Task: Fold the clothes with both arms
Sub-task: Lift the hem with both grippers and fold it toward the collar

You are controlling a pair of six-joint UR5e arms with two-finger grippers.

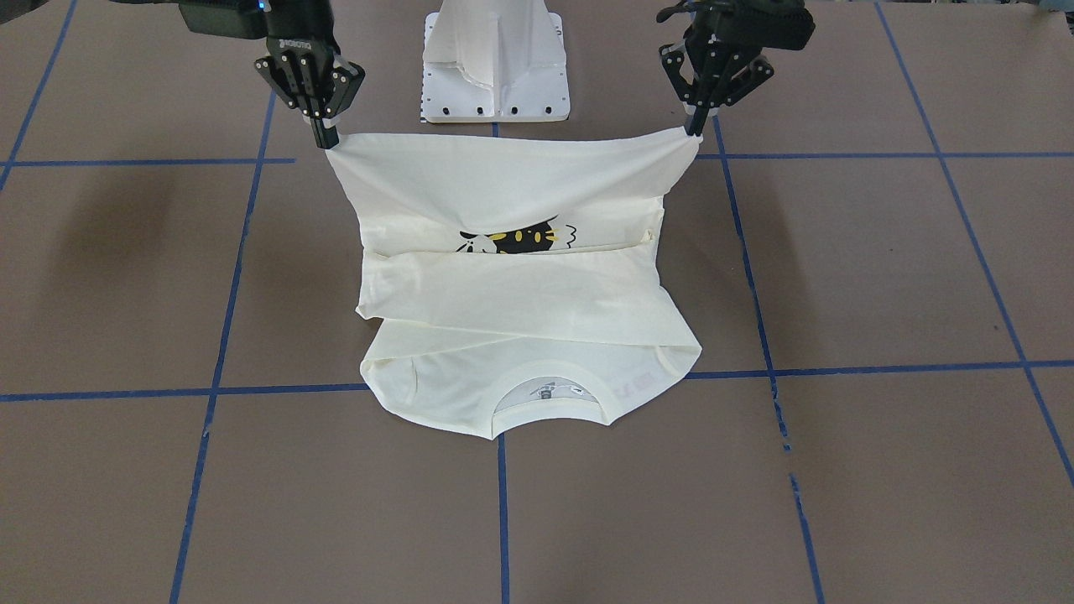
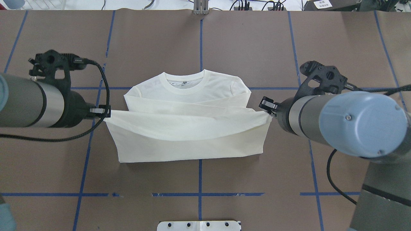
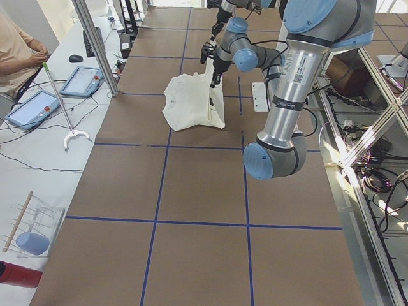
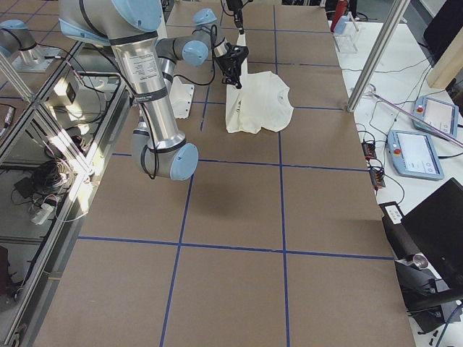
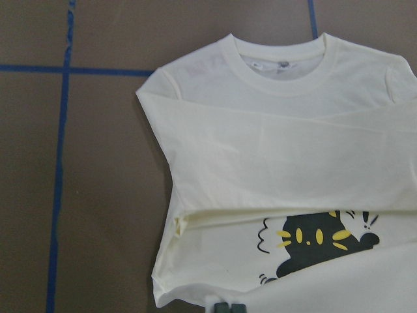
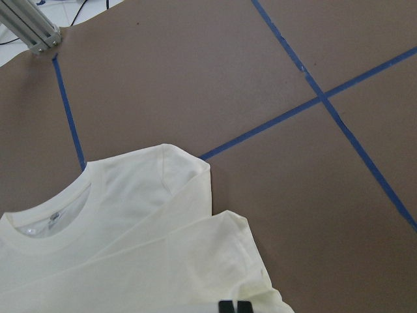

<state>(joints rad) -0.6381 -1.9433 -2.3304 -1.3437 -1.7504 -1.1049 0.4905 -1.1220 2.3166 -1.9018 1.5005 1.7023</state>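
Observe that the left end effector [image 1: 695, 130] is clamped on one hem corner of the shirt [image 1: 512, 294]. The right end effector [image 1: 325, 138] is clamped on the opposite hem corner. The hem hangs stretched between them, above the worktop [image 1: 881, 268]. You can see both sleeves folded across the body of the shirt. The collar [image 1: 550, 394] end lies flat on the worktop, on the side away from the robot. Below the lifted hem, part of the black cat print [image 1: 512, 241] shows.

Blue tape lines [image 1: 503, 503] grid the brown table [image 1: 881, 268]; a tablet [image 3: 30, 108], perhaps a teach pendant, lies near a person [image 3: 16, 44].
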